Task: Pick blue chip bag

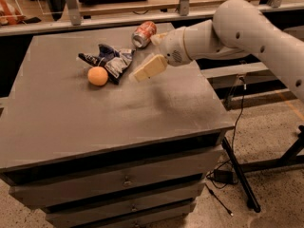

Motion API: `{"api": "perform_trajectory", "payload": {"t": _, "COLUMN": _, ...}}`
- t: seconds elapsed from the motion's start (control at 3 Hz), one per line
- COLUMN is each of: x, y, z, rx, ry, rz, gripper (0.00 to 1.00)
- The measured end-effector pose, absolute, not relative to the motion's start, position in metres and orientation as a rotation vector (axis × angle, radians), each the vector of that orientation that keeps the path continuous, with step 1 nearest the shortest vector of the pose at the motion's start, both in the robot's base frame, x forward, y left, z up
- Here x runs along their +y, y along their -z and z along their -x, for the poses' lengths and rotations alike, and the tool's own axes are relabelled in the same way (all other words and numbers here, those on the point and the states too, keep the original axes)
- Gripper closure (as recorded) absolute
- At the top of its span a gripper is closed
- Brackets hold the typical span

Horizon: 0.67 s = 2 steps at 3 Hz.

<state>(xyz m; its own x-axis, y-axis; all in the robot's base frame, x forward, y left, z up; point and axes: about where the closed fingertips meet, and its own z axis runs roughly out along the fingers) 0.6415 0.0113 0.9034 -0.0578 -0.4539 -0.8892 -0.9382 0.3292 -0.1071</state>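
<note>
The blue chip bag (pixel 110 60) lies crumpled and flat on the grey cabinet top (pixel 95 113), at the back middle. The orange ball (pixel 98 76) touches its front left edge. The red soda can (pixel 143 33) lies on its side behind and to the right of the bag. My gripper (pixel 147 69) reaches in from the right on the white arm (pixel 237 30) and hovers just right of the bag, a little above the surface, with nothing in it.
The cabinet has drawers (pixel 123 179) in its front and drops off at the right edge. A black stand and cables (pixel 237 170) stand on the floor to the right. A railing and shelf (pixel 123 4) run behind the cabinet.
</note>
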Motion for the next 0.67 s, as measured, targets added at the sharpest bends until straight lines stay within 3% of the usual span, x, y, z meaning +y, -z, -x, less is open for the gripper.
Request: {"api": "perform_trajectory", "payload": {"t": 0.67, "x": 0.055, "y": -0.880, "z": -0.662, "rx": 1.652, "ry": -0.703, "rz": 1.296, "gripper": 0.00}}
